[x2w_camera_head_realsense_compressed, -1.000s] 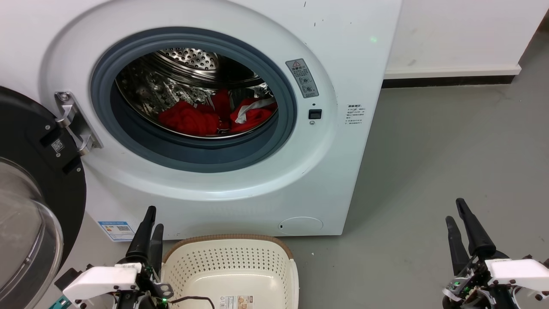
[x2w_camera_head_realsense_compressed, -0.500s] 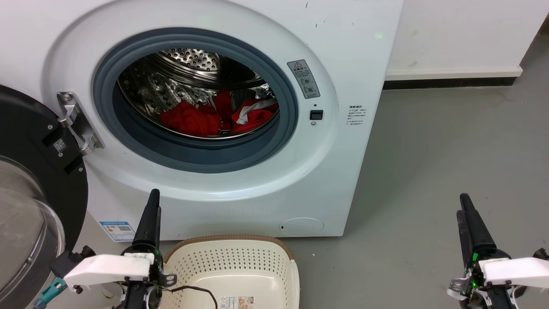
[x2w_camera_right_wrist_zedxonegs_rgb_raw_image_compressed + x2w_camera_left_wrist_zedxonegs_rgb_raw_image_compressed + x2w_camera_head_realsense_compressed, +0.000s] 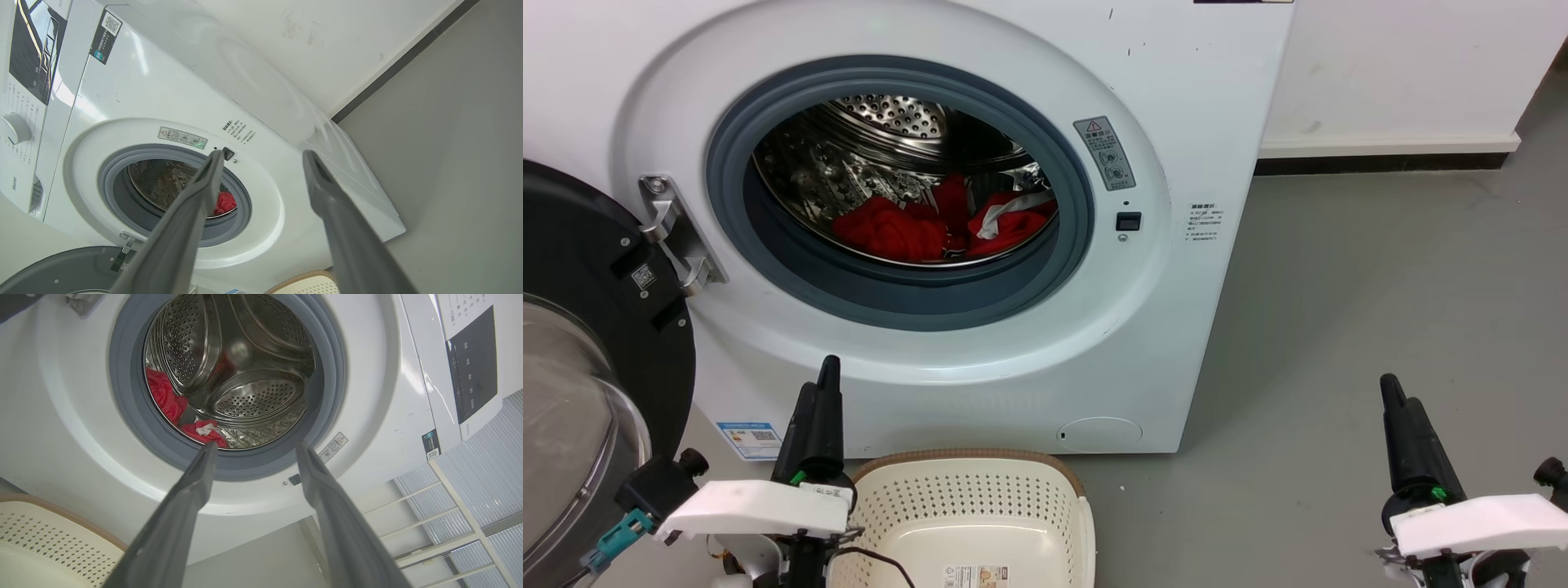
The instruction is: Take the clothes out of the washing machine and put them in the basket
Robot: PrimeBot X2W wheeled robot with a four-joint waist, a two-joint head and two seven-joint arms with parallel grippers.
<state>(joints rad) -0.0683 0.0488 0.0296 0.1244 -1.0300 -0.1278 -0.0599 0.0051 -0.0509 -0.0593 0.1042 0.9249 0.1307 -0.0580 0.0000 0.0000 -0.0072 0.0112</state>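
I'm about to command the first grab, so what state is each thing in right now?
Door: swung wide open.
Drum: laundry lying at the bottom.
Clothes: bunched in the drum, not gripped.
Basket: upright on the floor, no clothes in it.
Left gripper: open, empty.
Right gripper: open, empty.

Smooth grey floor [image 3: 1380, 286] occupies the right half of the head view and meets a plain white wall [image 3: 1405, 57] at upper right. A narrow black skirting strip [image 3: 1380, 160] runs along their junction, beneath a white ledge. Faint dark scuff marks [image 3: 291, 24] dot the wall at the top of the right wrist view. Ribbed grey panels [image 3: 494, 465] in pale framing lie at the lower right of the left wrist view.
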